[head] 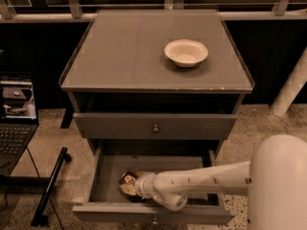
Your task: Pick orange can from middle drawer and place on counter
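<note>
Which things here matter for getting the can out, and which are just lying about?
For the job:
can, in the open drawer
counter, where it goes
gripper, down in the drawer at the can

Lying about:
bowl, on the counter
upper drawer, closed
laptop, on the left
</note>
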